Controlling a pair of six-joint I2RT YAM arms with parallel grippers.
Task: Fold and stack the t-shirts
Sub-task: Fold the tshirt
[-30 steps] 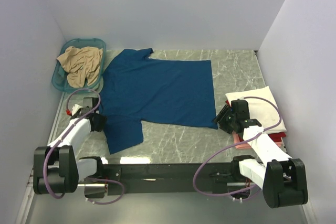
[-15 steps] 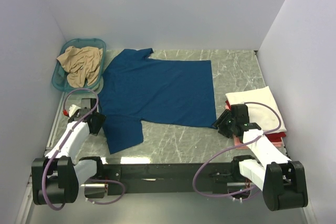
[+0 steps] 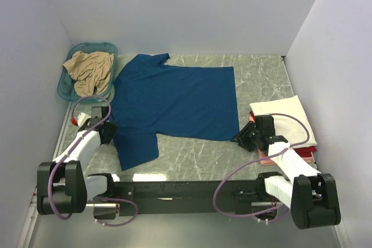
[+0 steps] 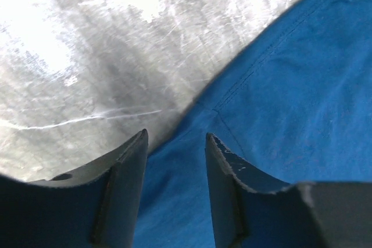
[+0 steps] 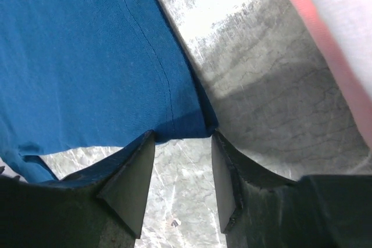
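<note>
**Bench (image 3: 261,74) with 2 arms, seen from above and from both wrists.**

- **Left end effector (image 4: 176,135):** its 2 fingers are set moderately wide and clamp nothing. The edge of the dark blue t-shirt (image 3: 174,105) runs between the tips, near the underarm seam. Cloth lies to the right of the tips and bare bench to the left.
- **Right end effector (image 5: 183,133):** the gap is likewise moderate and nothing is held. The shirt's hem corner lies flat just ahead of the 2 tips.
- **Stack beside the right end effector:** the cream-white t-shirt (image 3: 288,117) is on top. A pink t-shirt (image 5: 311,27) and a red t-shirt (image 3: 307,154) show at the edges of the stack.
- **Well ahead of the left end effector:** a tan t-shirt (image 3: 88,71) is crumpled in the teal basket (image 3: 93,45).
</note>
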